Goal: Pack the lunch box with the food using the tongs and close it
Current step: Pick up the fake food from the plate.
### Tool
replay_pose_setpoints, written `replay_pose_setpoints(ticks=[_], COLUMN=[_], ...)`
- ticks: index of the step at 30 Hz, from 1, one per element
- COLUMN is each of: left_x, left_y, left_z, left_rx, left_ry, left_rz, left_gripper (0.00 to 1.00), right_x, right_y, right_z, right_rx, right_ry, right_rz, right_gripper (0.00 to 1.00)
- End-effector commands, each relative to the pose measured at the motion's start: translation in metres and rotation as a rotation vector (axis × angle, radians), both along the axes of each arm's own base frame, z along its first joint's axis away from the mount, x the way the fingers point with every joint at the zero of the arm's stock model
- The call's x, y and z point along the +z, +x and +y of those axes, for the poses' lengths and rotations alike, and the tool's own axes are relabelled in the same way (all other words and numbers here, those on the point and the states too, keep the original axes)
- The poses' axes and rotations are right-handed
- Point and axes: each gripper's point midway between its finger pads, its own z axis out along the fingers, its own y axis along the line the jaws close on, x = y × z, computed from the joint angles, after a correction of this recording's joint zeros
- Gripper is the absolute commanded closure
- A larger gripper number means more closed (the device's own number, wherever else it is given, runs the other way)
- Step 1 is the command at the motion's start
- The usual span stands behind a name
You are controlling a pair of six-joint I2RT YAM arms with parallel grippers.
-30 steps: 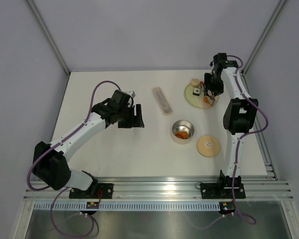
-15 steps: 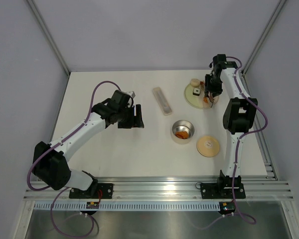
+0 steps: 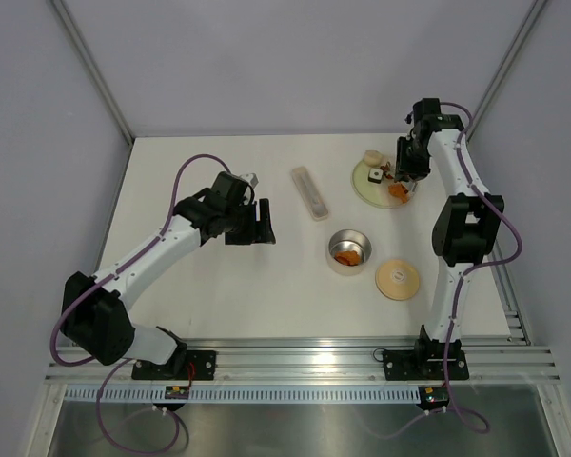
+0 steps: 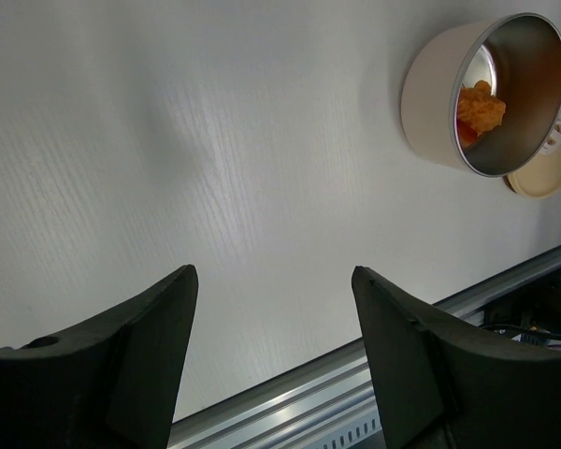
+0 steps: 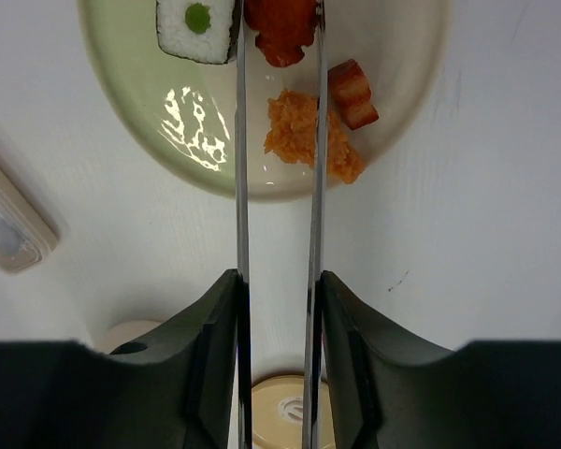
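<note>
My right gripper (image 5: 278,281) (image 3: 407,162) is shut on the tongs (image 5: 240,187), one thin silver arm against each finger. The tongs reach over the pale green plate (image 5: 131,84) (image 3: 368,192), and a red-orange food piece (image 5: 280,28) sits between their arms at the top edge; the tips are cut off. On the plate lie a white sushi-like piece (image 5: 197,28), an orange crumbly piece (image 5: 294,131) and a brown-red piece (image 5: 352,94). The lunch box (image 3: 348,250) (image 4: 439,103) holds orange food (image 4: 480,108). Its tan lid (image 3: 397,279) (image 5: 279,407) lies beside it. My left gripper (image 4: 273,276) (image 3: 263,223) is open and empty, left of the box.
A pale translucent oblong case (image 3: 310,191) (image 5: 9,234) lies left of the plate. A beige bun-like lump (image 3: 371,157) rests at the plate's far rim. The aluminium rail (image 4: 355,393) runs along the table's near edge, and grey walls enclose the table.
My right gripper has squeezed the tongs narrower and shifted slightly toward the back over the plate. The left arm has not moved.
</note>
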Motion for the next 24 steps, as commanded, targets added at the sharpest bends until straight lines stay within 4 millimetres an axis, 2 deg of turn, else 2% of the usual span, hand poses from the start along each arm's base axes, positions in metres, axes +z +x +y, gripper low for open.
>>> replay_pose_setpoints(ticks=[1,4,7,11,12,18,19,24], left_x=[0.015,0.013,0.004,-0.013,-0.022,-0.036,-0.045,-0.05], left_y=[0.006,0.003,-0.006,-0.027,-0.029,-0.037,-0.038,-0.042], left_z=[-0.004,-0.008,-0.022,-0.058,-0.063,-0.105,-0.109,-0.134], left_rx=[-0.007,-0.011,-0.05,-0.169,-0.182,-0.267,-0.274,-0.335], left_ry=[-0.047,-0.068,-0.092,-0.075,-0.061,-0.128,-0.121,-0.191], left_rz=[-0.064,-0.05,-0.015,0.037,0.061,0.118,0.143,0.184], left_gripper=[0.29,0.29,0.29,0.3,0.3,0.31,0.32,0.4], right_x=[0.045,0.049,0.055,0.061,0.064,0.069,0.07,0.08], right_y=[0.003,0.001,-0.003,-0.006,-0.008,-0.015,-0.016,-0.024], right_z=[-0.001,-0.004,-0.004,-0.003,-0.003,-0.009,-0.009,-0.009], right_rx=[-0.019,-0.035,-0.043,-0.053,-0.055,-0.074,-0.077,-0.095], right_ry=[0.004,-0.007,-0.002,0.003,0.006,-0.021,-0.022,-0.016], right_rz=[-0.119,-0.129,-0.139,-0.153,-0.159,-0.167,-0.168,-0.189], right_gripper=[0.84,0.85,0.86,0.87,0.87,0.87,0.87,0.87])
